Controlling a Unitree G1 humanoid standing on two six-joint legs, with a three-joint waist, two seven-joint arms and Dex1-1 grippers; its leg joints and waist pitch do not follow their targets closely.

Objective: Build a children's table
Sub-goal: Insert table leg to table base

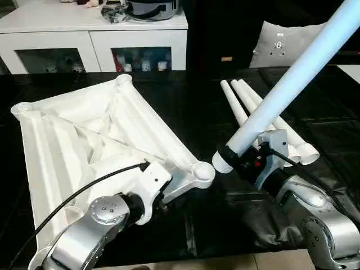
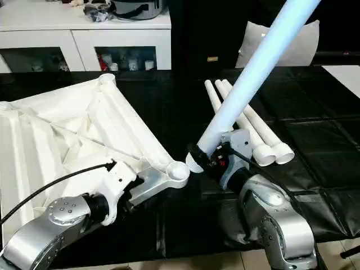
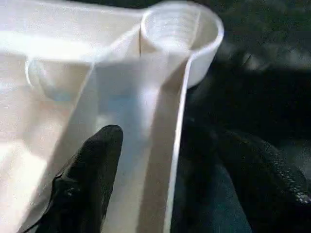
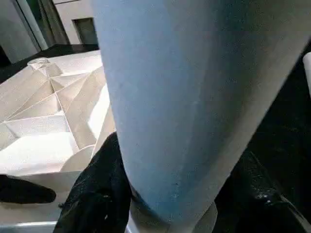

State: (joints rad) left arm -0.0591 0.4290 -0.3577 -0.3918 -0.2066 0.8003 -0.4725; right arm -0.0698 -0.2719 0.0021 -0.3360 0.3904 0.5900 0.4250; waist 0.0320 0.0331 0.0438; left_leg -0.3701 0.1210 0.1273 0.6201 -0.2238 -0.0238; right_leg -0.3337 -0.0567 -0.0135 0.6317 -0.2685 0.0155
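Observation:
The white tabletop [image 1: 84, 135] lies upside down on the black-covered work table, ribbed underside up. My left gripper [image 1: 166, 194] is open around its rim, just behind the near corner socket [image 1: 202, 171]; one finger [image 3: 92, 179] sits inside the rim wall and the other outside. My right gripper [image 1: 250, 160] is shut on a long white leg [image 1: 292, 79] that tilts up and to the right. The leg's threaded lower end [image 1: 222, 160] hangs right beside that socket, just outside it. Three more legs [image 1: 264, 118] lie side by side behind the right gripper.
A white cabinet [image 1: 93, 34] stands behind the work table, and a grey cushion [image 1: 281, 45] at the back right. The black cover [image 1: 197, 107] is wrinkled near the front edge. A black cable [image 1: 73, 197] runs along my left forearm.

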